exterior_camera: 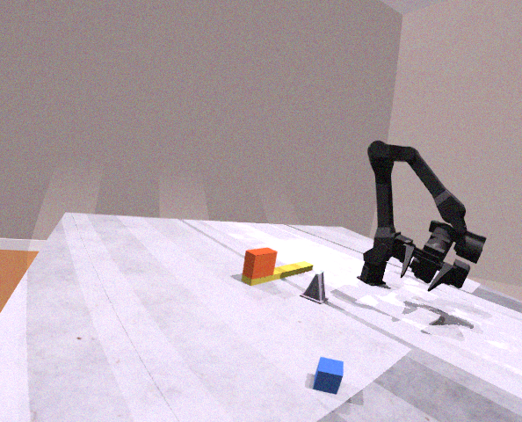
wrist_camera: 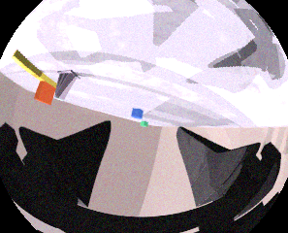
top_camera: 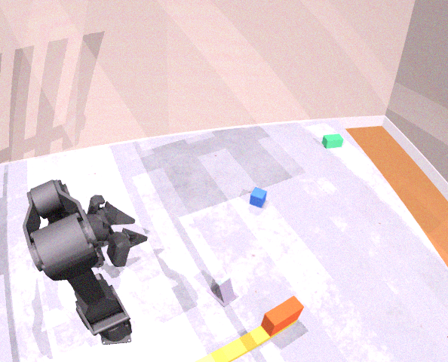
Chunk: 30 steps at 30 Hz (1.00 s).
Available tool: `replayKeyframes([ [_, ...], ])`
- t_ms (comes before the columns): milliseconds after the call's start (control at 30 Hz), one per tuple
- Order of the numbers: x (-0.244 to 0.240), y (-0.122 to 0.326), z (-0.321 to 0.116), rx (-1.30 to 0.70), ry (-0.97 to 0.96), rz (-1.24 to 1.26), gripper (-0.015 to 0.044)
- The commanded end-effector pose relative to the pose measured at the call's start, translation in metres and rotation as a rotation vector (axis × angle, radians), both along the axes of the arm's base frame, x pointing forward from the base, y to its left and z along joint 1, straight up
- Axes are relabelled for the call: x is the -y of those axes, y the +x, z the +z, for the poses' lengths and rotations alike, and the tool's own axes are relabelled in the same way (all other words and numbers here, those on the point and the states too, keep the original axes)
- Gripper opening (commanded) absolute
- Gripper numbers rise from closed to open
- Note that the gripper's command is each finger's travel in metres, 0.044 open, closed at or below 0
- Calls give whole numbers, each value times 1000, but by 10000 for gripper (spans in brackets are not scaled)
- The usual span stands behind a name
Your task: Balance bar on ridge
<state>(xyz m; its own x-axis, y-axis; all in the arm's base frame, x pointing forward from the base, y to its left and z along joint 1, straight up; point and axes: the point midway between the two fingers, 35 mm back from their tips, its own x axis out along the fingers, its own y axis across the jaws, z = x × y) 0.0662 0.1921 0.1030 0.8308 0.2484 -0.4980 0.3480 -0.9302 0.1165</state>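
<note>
Looks smooth and matt on the yellow bar (top_camera: 231, 348) (exterior_camera: 295, 269) (wrist_camera: 27, 66) near the ridge (top_camera: 227, 289) (exterior_camera: 316, 288) (wrist_camera: 64, 83); resembles dark, matt plastic on the gripper (top_camera: 139, 229) (exterior_camera: 416, 282) (wrist_camera: 144, 125), well apart from the ridge

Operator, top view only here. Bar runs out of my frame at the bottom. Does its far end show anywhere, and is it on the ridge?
Observer: Exterior view shows the yellow bar ending on the table, beside the ridge, not on it.
Operator: Hand height? Can't judge from above.
Observer: Exterior has the hand raised off the table, its shadow below.
Operator: Anything between the fingers?
Observer: Wrist view shows only background wall between them; they stand apart.
</note>
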Motion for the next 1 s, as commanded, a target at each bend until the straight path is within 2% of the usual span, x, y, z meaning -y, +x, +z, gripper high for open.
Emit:
replayKeyframes([
  [0,-1,6,2,-46,72,-96,315],
  [967,20,65,5,-254,727,-995,315],
])
